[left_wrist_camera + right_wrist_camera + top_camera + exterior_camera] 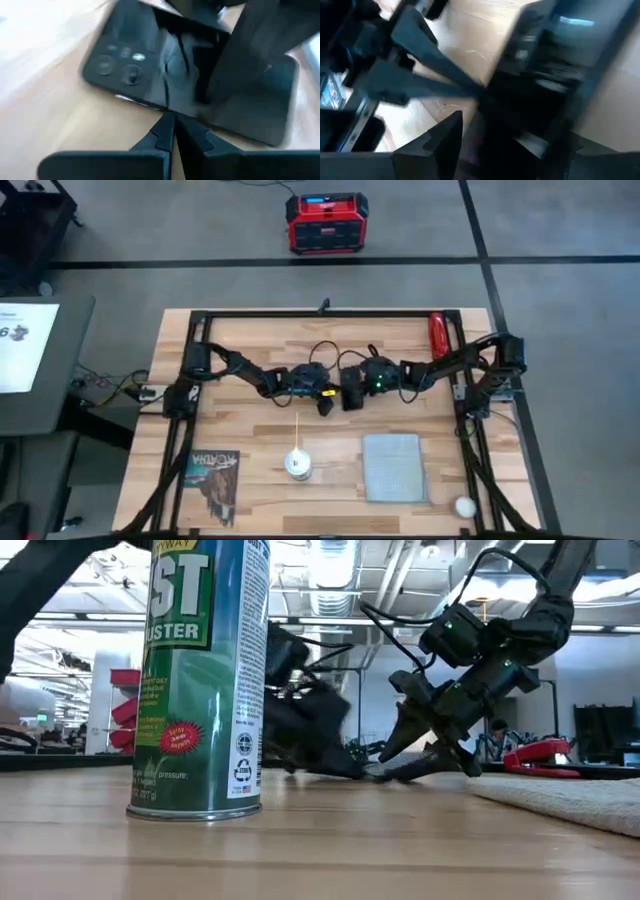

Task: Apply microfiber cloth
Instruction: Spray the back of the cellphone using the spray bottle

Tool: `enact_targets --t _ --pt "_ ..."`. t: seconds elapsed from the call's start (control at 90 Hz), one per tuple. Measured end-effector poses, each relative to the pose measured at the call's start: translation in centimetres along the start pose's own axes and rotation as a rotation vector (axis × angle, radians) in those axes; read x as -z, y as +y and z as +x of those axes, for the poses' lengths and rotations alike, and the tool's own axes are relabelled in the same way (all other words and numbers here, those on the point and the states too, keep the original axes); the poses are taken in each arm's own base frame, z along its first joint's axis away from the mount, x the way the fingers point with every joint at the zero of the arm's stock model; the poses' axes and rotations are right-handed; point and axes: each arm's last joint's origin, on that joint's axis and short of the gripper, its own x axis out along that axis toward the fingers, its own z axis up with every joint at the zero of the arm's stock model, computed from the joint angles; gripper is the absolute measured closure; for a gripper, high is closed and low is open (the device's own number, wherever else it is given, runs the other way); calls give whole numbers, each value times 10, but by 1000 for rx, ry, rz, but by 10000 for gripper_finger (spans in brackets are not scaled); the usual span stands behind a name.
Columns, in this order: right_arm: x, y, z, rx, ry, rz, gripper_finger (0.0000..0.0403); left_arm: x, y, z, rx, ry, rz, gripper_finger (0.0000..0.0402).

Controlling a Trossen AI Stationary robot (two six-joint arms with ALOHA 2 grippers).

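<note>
Pale blue-grey, your microfiber cloth [393, 467] lies flat and untouched near the table's front edge, while both grippers crowd the black phone [190, 85] (blurred), left gripper [173, 131] pinched closed, right gripper's [512, 145] opening unreadable.

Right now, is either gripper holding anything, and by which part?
The right gripper seems to grip the black phone across its two side edges. The left gripper is shut, empty, its tips at the phone's edge.

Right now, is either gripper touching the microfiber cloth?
No: in the high view the microfiber cloth lies flat and alone, while the left gripper and right gripper are at the black phone.
</note>
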Motion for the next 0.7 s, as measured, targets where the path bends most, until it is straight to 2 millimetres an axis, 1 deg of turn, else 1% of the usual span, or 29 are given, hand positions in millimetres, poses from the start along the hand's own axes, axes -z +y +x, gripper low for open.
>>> enact_targets --t 0.1,0.178,0.389,0.467,0.7 --pt "-2 -1 0 -1 -6 -15 207 -5 -6 4 37 -7 9 402" --pt "-3 -2 0 3 -10 -32 213 -6 -7 5 37 4 5 402" --pt "-6 -6 0 39 -34 -79 272 -4 -7 5 33 25 13 402" --pt "-9 -8 0 45 -45 -83 287 -4 -7 5 31 31 19 402" --pt "-15 -9 -1 33 -89 -111 294 -3 -8 5 29 39 19 402"
